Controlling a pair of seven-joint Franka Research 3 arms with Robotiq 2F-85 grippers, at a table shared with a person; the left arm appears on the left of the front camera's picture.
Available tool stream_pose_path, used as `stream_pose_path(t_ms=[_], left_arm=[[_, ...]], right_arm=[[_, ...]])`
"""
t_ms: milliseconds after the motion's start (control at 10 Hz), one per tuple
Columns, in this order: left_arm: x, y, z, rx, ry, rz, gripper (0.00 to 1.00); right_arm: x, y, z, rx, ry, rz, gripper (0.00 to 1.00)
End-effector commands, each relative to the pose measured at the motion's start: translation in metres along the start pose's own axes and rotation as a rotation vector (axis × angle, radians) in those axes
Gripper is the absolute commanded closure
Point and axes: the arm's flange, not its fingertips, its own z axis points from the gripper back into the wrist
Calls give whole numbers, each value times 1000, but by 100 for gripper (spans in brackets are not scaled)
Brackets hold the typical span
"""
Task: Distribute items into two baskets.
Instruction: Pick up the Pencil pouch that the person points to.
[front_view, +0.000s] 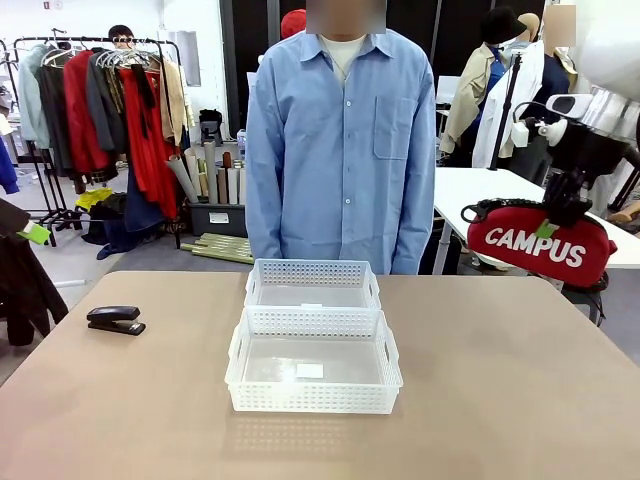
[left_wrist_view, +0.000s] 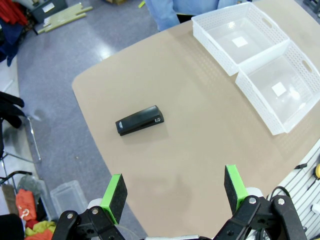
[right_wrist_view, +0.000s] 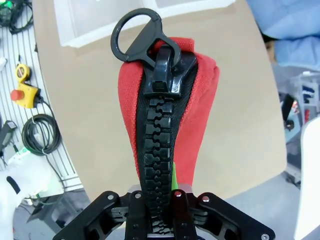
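Holding the red pouch (front_view: 540, 248) clamped in the right gripper (front_view: 547, 228), aloft well right of the larger basket (front_view: 310, 398) (smaller basket (front_view: 312, 271) touching behind it). Next, probably: swing in over the larger basket, lower, let go. Left gripper (left_wrist_view: 172, 192) spread wide, empty, high up and off to the left of the stapler (left_wrist_view: 140, 120) lying well left of that basket.

This looks like a robot lab set up in a clothing workroom. Across the tan table (front_view: 500, 400), a rack of hanging clothes (front_view: 110, 100) stands at ten o'clock, a bin of rolls (front_view: 207, 178) at eleven and a white worktable (front_view: 490, 195) at two. In the right wrist view, a red stop button (right_wrist_view: 22, 94) and coiled cables (right_wrist_view: 42, 135) lie at nine o'clock.
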Motion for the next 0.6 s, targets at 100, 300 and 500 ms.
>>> stream_pose_path(t_ms=[100,300,500], left_arm=[[0,1,0,2,2,0,0],[0,1,0,2,2,0,0],[0,1,0,2,2,0,0]], right_arm=[[7,0,7,36,-10,7,100],[4,2,0,4,3,8,100],[4,2,0,4,3,8,100]])
